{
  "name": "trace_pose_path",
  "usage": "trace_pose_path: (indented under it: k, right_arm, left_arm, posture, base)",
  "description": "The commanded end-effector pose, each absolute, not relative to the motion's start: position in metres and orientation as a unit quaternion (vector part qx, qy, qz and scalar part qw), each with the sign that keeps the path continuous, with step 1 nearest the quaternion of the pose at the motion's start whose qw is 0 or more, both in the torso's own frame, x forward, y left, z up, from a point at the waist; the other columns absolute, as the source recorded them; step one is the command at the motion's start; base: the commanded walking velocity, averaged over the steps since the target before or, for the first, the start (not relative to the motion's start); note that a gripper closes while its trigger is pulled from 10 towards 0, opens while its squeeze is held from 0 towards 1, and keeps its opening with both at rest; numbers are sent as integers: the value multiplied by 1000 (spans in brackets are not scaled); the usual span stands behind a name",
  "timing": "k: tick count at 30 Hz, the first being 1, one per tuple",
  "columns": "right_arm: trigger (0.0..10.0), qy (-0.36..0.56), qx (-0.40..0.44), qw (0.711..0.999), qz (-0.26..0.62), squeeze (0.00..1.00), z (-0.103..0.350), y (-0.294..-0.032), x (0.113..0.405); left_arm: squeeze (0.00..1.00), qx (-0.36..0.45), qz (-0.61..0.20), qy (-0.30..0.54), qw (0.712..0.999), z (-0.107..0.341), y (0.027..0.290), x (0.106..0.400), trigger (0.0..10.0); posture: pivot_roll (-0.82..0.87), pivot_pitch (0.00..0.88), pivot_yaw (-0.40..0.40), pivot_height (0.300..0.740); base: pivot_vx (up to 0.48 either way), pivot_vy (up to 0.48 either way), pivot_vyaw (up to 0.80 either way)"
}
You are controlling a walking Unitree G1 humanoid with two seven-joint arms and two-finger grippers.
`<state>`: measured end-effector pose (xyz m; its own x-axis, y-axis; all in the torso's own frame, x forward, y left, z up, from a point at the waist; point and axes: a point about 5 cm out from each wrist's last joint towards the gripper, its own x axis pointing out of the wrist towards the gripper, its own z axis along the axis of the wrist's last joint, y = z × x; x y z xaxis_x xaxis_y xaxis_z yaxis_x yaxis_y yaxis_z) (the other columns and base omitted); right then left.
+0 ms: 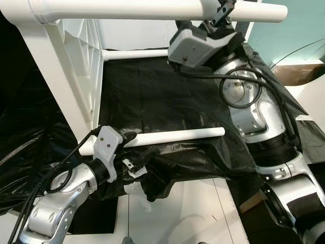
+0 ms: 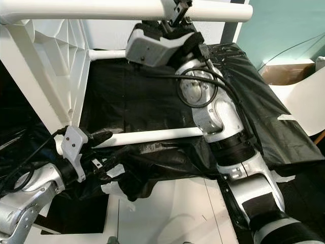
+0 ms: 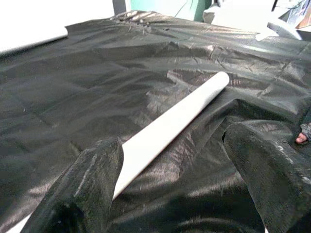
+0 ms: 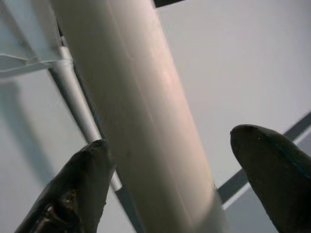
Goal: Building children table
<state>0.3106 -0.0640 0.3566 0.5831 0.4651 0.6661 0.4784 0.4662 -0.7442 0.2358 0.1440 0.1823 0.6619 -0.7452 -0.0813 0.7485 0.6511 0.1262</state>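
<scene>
While the right gripper (image 1: 223, 11) straddles the top leg (image 1: 127, 10) and the left gripper (image 3: 170, 160) is above the lower leg (image 1: 172, 137) on black sheet (image 1: 152, 91), fingers apart, either may slip.

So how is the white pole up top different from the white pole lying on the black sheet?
The top pole is up in the air, joined to the white frame; the lower pole lies on the black sheet. The top pole looks thicker. The right gripper is at the top pole, the left gripper is above the lower pole, fingers open. Both are white, round and smooth.
</scene>
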Motion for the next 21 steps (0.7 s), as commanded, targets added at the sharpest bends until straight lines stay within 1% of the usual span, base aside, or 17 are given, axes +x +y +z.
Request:
trace_pose_path:
  k: [1, 3, 4, 6, 7, 9, 10, 19, 21]
  right_arm:
    - [10000, -456, -517, 724, 1, 0, 363, -63, 310]
    - [10000, -454, -525, 720, 11, 0, 367, -60, 311]
    - [6588, -451, -531, 717, 18, 0, 370, -58, 312]
    - [6588, -448, -536, 715, 23, 0, 371, -56, 313]
    - [4118, -444, -541, 714, 30, 0, 373, -55, 313]
    - [4118, -444, -541, 714, 30, 0, 373, -55, 313]
    - [0, -429, -550, 715, 47, 0, 374, -52, 315]
    - [0, -393, -554, 730, 79, 0, 371, -52, 317]
    - [0, -366, -533, 759, 73, 0, 370, -58, 320]
  left_arm:
    - [0, 78, -419, 14, 905, 180, 141, 236, 10000]
    - [0, 76, -421, 11, 904, 180, 138, 237, 10000]
    - [0, 75, -422, 9, 904, 180, 137, 238, 10000]
    - [0, 75, -422, 8, 904, 181, 136, 239, 10000]
    - [0, 73, -422, 6, 904, 181, 136, 240, 10000]
    - [0, 73, -422, 6, 904, 181, 136, 240, 10000]
    - [0, 70, -422, 2, 904, 182, 134, 240, 10000]
    - [0, 53, -429, 6, 902, 177, 126, 237, 10000]
    - [0, 54, -431, 13, 901, 173, 120, 237, 10000]
  posture:
    - [-16, 48, -28, 740]
    - [-21, 47, -29, 740]
    - [-21, 48, -30, 740]
    - [-21, 48, -30, 740]
    - [-21, 48, -32, 740]
    - [-21, 48, -32, 740]
    - [-19, 47, -32, 740]
    - [-26, 42, -25, 740]
    - [-31, 39, -24, 740]
  base:
    - [0, 0, 0]
    - [0, 0, 0]
    - [0, 0, 0]
    - [0, 0, 0]
    - [0, 0, 0]
    - [0, 0, 0]
    - [0, 0, 0]
    - [0, 0, 0]
    - [0, 0, 0]
